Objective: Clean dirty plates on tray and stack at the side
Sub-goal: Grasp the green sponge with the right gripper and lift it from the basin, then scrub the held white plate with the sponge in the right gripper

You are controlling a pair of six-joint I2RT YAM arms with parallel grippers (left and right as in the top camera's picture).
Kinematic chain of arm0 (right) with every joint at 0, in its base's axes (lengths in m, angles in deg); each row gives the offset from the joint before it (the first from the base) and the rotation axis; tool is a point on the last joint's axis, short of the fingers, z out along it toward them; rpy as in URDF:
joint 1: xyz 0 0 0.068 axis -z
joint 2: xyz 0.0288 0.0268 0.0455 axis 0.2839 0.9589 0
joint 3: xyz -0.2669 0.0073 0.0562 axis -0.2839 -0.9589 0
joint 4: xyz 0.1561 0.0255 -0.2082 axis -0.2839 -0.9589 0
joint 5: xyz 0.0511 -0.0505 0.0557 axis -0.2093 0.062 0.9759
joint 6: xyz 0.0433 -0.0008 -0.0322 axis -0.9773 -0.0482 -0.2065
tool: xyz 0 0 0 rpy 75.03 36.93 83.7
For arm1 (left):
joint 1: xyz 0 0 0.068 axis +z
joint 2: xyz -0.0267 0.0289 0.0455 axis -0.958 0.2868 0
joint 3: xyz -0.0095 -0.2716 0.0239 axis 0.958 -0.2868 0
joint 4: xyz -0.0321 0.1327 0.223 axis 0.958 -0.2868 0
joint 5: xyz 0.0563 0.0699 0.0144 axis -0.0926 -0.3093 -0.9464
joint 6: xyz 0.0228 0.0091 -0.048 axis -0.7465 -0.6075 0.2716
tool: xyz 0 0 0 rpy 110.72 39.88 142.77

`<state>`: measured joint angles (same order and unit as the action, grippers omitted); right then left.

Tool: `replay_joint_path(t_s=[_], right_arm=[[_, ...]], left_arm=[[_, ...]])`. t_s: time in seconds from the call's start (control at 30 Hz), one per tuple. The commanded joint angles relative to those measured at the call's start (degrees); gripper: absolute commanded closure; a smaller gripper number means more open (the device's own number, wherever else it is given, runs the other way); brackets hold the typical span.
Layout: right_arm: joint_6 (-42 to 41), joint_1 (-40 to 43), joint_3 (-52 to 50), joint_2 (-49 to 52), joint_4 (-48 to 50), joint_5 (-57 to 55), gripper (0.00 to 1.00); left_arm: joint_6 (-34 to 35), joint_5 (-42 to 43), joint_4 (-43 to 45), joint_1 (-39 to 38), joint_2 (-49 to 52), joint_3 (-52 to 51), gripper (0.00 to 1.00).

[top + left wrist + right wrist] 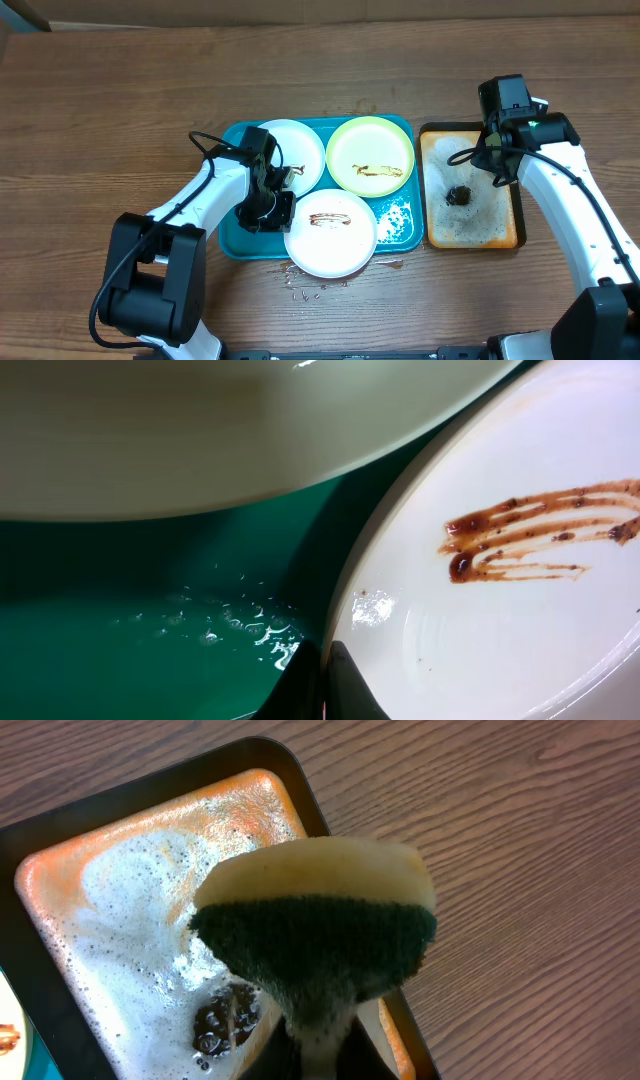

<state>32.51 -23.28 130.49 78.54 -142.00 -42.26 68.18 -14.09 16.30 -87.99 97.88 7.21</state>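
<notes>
While pinching the yellow-green foam sponge (320, 950) in right jaws, probably needed firm scrubbing across the sauce-smeared round white plate (330, 252), with left jaws pressed together beside its rim.

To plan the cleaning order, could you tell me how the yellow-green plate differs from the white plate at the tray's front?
The yellow-green plate is pale green; the front white plate is white. The yellow-green plate lies at the teal tray's far right, inside its rim; the front white plate overhangs the near rim. Both are round, alike in size, with a brown sauce smear.
</notes>
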Motion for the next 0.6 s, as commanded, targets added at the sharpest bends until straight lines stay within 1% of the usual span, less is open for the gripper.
replay_joint_path(t_s=[0.0, 0.13, 0.2, 0.3, 0.43, 0.5, 0.57], right_arm=[[-0.6, 0.0, 0.0, 0.1, 0.1, -1.2, 0.96], [-0.5, 0.0, 0.0, 0.1, 0.2, -0.9, 0.96], [0.6, 0.0, 0.0, 0.1, 0.8, 3.6, 0.96], [10.8, 0.0, 0.0, 0.1, 2.5, 23.3, 0.96], [19.0, -0.3, 0.0, 0.1, 2.6, 50.5, 0.96], [19.5, -1.3, 0.0, 0.1, 2.7, 56.3, 0.96], [19.1, -4.2, -0.1, 0.1, 2.7, 57.7, 0.96]], left_arm=[[1.0, -1.0, 0.4, -0.5, 0.9, 0.9, 0.96], [1.0, -1.0, 0.4, -0.5, 0.9, 0.9, 0.96], [1.0, -1.0, 0.4, -0.5, 0.9, 0.9, 0.96], [1.0, -1.0, 0.4, -0.5, 0.9, 0.9, 0.96], [1.0, -1.0, 0.4, -0.5, 0.9, 0.9, 0.96], [1.0, -1.0, 0.4, -0.5, 0.9, 0.9, 0.96], [1.0, -1.0, 0.6, -0.5, 0.9, 0.9, 0.96]])
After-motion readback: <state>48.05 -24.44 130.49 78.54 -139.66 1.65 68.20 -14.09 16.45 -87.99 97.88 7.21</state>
